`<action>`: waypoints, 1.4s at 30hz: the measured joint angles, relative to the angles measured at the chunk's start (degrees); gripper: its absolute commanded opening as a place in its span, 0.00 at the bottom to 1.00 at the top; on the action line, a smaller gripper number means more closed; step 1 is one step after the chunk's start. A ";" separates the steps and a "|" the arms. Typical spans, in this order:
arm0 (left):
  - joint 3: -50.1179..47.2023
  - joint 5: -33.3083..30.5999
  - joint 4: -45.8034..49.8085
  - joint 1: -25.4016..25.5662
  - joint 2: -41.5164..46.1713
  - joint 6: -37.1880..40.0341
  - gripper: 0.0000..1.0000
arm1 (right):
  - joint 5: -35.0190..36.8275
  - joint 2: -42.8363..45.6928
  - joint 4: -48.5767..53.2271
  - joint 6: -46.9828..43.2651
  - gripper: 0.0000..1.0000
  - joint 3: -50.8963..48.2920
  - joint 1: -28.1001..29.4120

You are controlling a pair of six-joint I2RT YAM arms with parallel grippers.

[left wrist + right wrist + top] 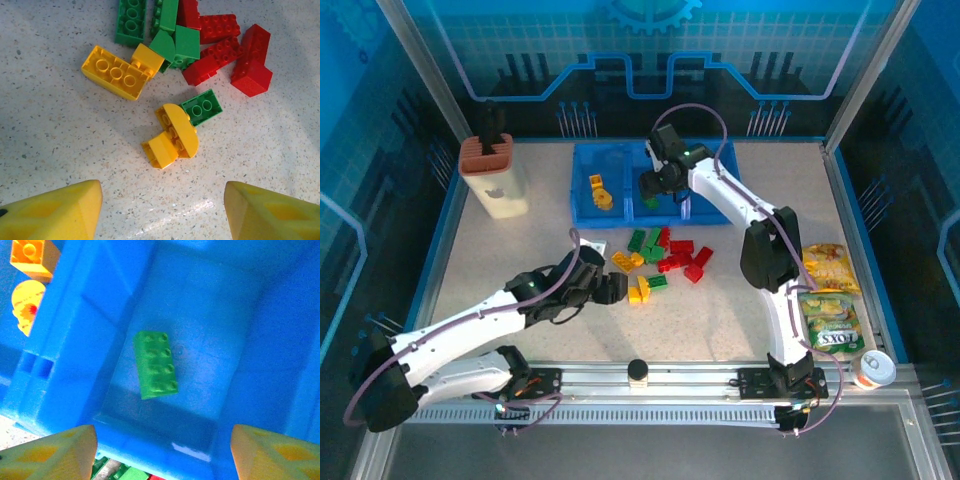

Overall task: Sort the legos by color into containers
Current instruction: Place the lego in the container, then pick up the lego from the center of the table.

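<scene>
green brick in the middle box, both jaws open

the right jaws hang over the middle part of the blue bin (578, 205) at the far side of the counter (500, 255). they stand wide open and hold nothing. right under them a green brick (156, 365) sits in that middle part, away from its walls. the part to its left has an orange brick (30, 257) and a round yellow piece (26, 305) in it.

the left jaws are well above the counter, at the near left edge of the pile of legos (665, 255). they are open with a wide gap and hold nothing. just ahead of their yellow fingers (55, 212) lies a yellow brick with a round top (175, 132), touching a small green brick (201, 106). farther on lie a long yellow brick (114, 74), more green ones and some red bricks (235, 55), all close together.
</scene>
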State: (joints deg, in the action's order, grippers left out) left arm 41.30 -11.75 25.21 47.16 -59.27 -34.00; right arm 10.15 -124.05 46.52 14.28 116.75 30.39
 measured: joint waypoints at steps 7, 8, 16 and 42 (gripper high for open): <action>5.79 0.04 1.40 1.75 -5.14 3.06 0.69 | 1.27 14.45 -3.06 0.04 0.74 -13.86 2.25; 6.78 0.50 1.40 1.77 -6.32 3.72 0.70 | 1.22 17.64 -3.87 0.20 0.75 -17.05 2.43; 20.17 7.91 1.95 1.90 -26.91 7.91 0.71 | 1.22 44.39 -11.08 2.23 0.80 -40.02 1.42; 34.47 4.04 7.76 2.51 -49.94 12.85 0.75 | -3.56 59.80 -17.53 8.39 0.81 -64.96 -2.73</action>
State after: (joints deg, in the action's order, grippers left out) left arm 75.77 -7.70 32.97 49.67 -109.21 -21.15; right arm 6.59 -64.25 28.99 22.68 51.79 27.66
